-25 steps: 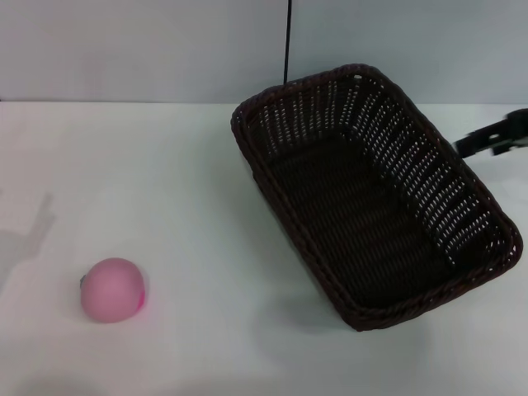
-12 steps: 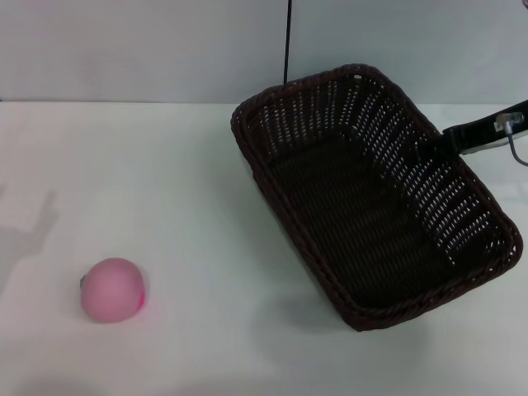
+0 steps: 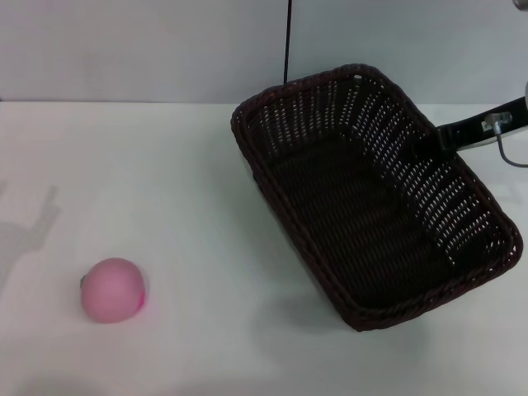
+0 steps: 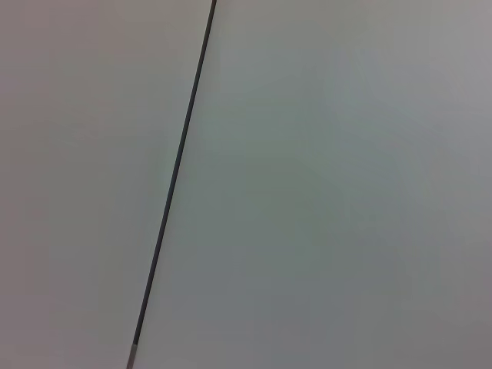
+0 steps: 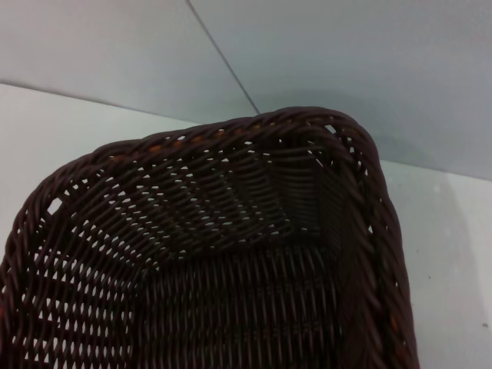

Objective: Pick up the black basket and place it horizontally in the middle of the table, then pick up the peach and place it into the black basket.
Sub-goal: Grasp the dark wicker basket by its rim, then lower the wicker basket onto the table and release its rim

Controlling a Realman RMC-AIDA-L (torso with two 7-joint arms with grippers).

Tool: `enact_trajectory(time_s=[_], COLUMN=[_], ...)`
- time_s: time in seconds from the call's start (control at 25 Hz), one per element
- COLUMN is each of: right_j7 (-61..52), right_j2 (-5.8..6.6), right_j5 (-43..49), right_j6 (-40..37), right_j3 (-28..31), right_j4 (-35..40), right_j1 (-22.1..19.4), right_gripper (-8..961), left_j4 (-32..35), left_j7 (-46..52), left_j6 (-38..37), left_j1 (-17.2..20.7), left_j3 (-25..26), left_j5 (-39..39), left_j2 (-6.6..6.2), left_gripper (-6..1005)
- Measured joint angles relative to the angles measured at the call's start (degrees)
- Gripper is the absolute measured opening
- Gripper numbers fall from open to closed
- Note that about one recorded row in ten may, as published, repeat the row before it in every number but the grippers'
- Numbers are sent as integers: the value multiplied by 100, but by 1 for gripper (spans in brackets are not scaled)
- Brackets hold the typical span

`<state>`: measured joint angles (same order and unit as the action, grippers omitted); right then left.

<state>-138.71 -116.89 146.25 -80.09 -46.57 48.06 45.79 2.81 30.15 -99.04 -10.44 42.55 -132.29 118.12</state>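
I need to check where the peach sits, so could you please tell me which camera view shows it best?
The head view shows it best: the peach lies whole and unobstructed on the table, well apart from the black basket. The left wrist view shows only a plain wall, and the right wrist view only the basket, so neither shows the peach.

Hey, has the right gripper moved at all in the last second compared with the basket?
Yes. The right gripper has moved leftward from the head view's right edge to the far long rim of the black basket, which has not shifted.
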Motion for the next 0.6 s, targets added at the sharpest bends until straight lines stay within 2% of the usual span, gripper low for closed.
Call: enact_trajectory(time_s=[0.2, 0.36, 0.4, 0.6], right_j7=[102, 430, 634, 1428], right_j2=[13, 6, 4, 45], right_j5=[-7, -14, -14, -1], right_j6=[-236, -802, -1093, -1660], right_j3=[-135, -214, -310, -464], right_j4=[208, 849, 1200, 1871], right_j1=[-17, -68, -88, -117], right_gripper=[309, 179, 147, 143], left_j4=[25, 58, 60, 56], left_j7=[0, 0, 0, 0], left_j6=[0, 0, -1, -15], left_j1=[-1, 16, 34, 121], left_j3=[7, 7, 8, 25], left_j5=[2, 3, 2, 9], left_j2=[-4, -7, -9, -13], left_gripper=[751, 748, 748, 744])
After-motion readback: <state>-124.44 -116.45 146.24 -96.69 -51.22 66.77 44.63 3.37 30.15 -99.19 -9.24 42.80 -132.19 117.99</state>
